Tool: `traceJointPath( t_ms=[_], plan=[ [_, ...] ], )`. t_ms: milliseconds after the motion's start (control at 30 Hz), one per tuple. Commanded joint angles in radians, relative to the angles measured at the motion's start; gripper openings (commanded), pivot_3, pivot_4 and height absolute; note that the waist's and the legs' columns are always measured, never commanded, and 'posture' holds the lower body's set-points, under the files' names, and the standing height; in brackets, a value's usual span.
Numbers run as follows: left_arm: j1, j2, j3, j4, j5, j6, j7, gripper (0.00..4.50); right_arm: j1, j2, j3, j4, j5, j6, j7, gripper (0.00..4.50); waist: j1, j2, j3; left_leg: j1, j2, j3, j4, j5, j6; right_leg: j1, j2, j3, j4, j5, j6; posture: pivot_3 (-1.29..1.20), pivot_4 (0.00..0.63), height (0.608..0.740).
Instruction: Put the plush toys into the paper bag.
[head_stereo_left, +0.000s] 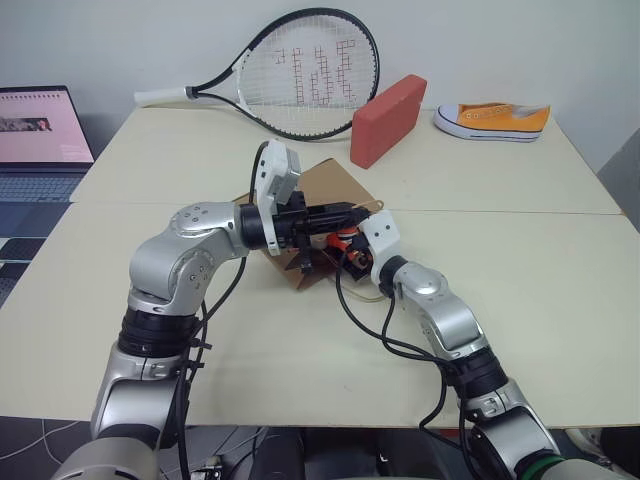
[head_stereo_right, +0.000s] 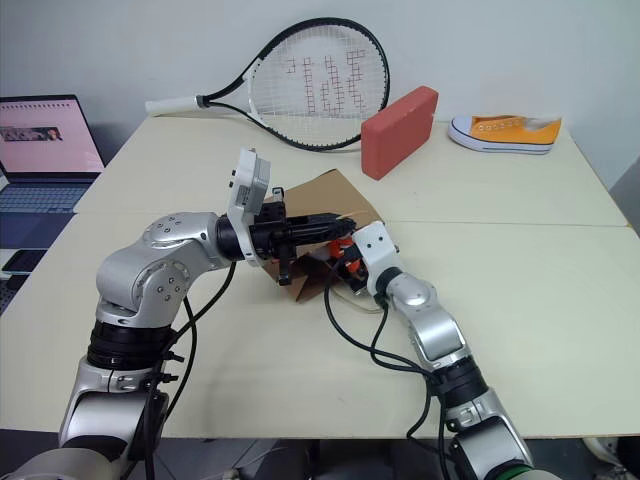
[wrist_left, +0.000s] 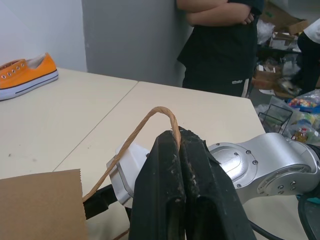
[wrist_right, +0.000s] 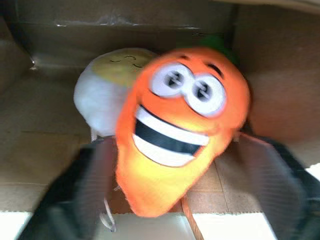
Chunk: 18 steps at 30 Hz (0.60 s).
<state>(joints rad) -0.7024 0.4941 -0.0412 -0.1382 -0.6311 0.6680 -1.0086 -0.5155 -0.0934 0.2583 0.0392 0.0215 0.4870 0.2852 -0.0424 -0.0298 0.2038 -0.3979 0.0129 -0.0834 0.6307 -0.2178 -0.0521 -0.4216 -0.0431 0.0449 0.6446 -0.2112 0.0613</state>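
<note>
Left gripper (wrist_left: 177, 145) jaws pinch the paper bag (head_stereo_left: 335, 182) handle, right gripper (wrist_right: 170, 165) jaws spread wide around the carrot (wrist_right: 182, 125) inside beside the egg (wrist_right: 107, 87); withdrawal comes next.

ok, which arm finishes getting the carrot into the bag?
Right. Its tool stands open at the paper bag mouth with the carrot between its fingers, the egg toy already inside. The left tool is shut on the bag handle, holding it open.
</note>
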Motion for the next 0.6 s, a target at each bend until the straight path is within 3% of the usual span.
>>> traceJointPath(
  t_ms=[33,367,600],
  plan=[
    [-0.006,-0.012,0.004,-0.010,0.012,-0.028,0.017,0.00,0.012,-0.008,0.007,-0.100,0.007,-0.008,0.035,4.49,0.000,0.000,0.000,0.000,0.000,0.000,0.000,0.000,0.000,0.000,0.000,0.000,0.000,0.000,0.000,0.00,0.150,0.740],
    [-0.010,-0.023,0.001,0.013,0.045,-0.056,0.027,0.00,0.064,-0.110,-0.012,-0.353,0.089,0.116,0.185,4.49,0.001,0.000,0.000,0.000,0.000,0.000,0.000,0.000,0.000,0.000,0.000,0.000,0.000,0.000,0.000,0.00,0.150,0.740],
    [-0.009,-0.026,0.002,0.014,0.052,-0.064,0.032,0.00,0.142,-0.330,-0.074,-0.561,0.234,0.261,0.365,4.49,0.007,0.000,0.000,0.000,0.000,0.000,0.000,0.000,0.000,0.000,0.000,0.000,-0.001,0.000,0.000,0.00,0.150,0.740]
  ],
)
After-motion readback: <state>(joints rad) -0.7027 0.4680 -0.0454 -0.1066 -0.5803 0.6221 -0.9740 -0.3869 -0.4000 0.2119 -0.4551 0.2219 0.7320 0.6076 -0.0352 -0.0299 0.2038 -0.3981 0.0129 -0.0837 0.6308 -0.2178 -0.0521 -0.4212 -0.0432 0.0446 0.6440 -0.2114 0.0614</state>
